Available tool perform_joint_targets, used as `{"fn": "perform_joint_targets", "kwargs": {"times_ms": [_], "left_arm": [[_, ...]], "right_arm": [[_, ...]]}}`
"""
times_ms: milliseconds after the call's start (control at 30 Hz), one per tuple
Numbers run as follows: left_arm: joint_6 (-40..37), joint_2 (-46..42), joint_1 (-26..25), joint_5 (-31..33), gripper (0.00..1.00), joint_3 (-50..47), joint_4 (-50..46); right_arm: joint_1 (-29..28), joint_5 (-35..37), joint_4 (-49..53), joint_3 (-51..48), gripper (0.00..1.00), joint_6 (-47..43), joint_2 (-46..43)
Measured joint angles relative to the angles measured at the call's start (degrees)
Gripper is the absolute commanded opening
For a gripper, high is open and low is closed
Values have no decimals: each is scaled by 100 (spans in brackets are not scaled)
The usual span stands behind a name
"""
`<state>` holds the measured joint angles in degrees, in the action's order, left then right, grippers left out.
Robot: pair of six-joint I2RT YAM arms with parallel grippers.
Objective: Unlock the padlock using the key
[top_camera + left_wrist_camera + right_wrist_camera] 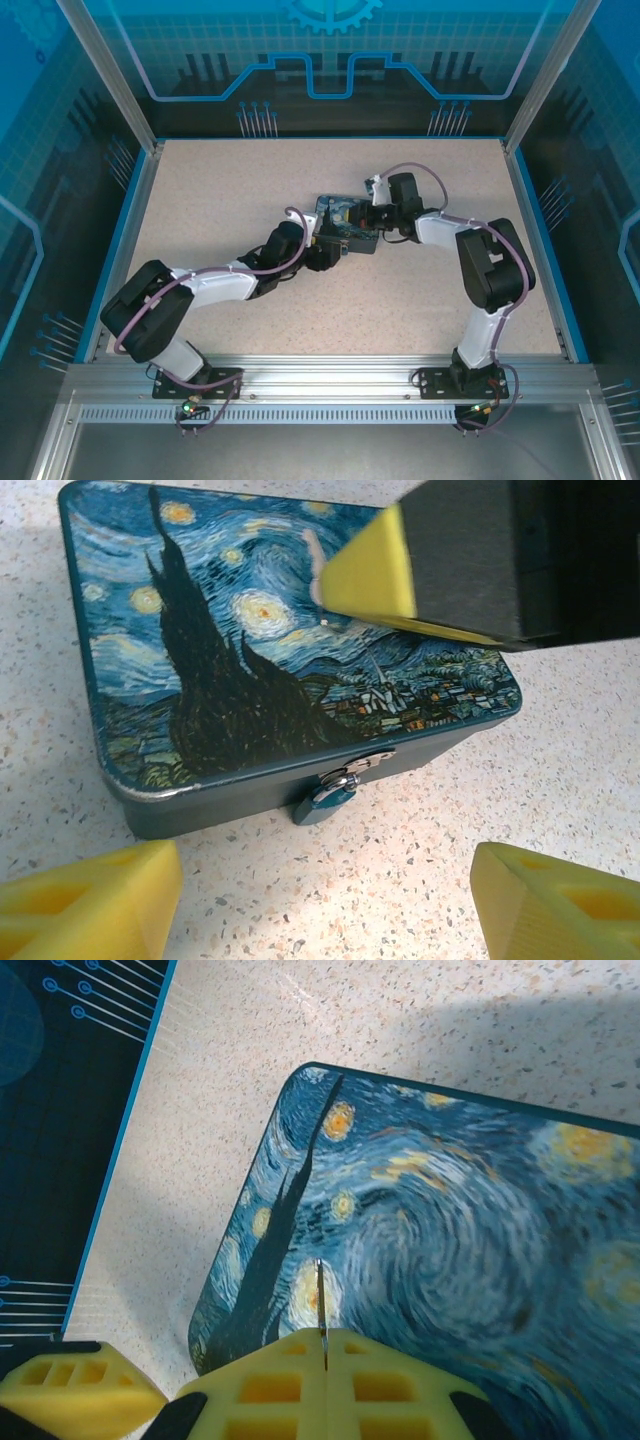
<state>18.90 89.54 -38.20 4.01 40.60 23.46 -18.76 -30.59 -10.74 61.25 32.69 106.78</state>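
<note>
- At the middle of the speckled table [200, 200], seen from above: both arms reach in on a swirl-painted box [345, 222]. The left gripper [325, 252] sits at its near front edge and the right gripper [373, 214] over its lid from the right. From this height I cannot tell how either pair of fingers stands.
- From the left wrist: the left fingers [90, 900] stand wide apart and empty, low over the table on either side of the box's front. Between them and further in, against the front wall, the padlock [325, 802] hangs from the hasp [365, 765], its bluish body just under the lid edge. The shackle looks closed, though it is too small to be sure. One yellow tip of the right gripper hangs above the lid at the upper right.
- From the right wrist: the right fingers [270, 1390] are pressed together on the key [320, 1295], a thin grey sliver sticking out of the seam between them. It is held above the painted lid, well apart from the lock on the front.
- Progress, as I judge it: the key is in hand, and that is all that is done. The key has yet to be carried round to the front, lined up with the keyhole, pushed in and turned. The open left gripper seems placed to steady the padlock for that.
</note>
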Motion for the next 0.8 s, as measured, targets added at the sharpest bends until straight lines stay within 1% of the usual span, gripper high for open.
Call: {"fn": "perform_joint_targets", "kwargs": {"times_ms": [200,467,667,800], "left_arm": [[-282,144,0,-175,79,-24,175],[-407,219,105,-258,79,-92,306],[-431,243,125,-396,79,-249,442],[-446,374,122,-470,77,-337,688]], "right_arm": [[-295,127,-96,210,0,122,201],[-667,271,-223,426,0,271,391],[-616,339,31,422,0,273,232],[-483,516,358,356,0,267,-157]]}}
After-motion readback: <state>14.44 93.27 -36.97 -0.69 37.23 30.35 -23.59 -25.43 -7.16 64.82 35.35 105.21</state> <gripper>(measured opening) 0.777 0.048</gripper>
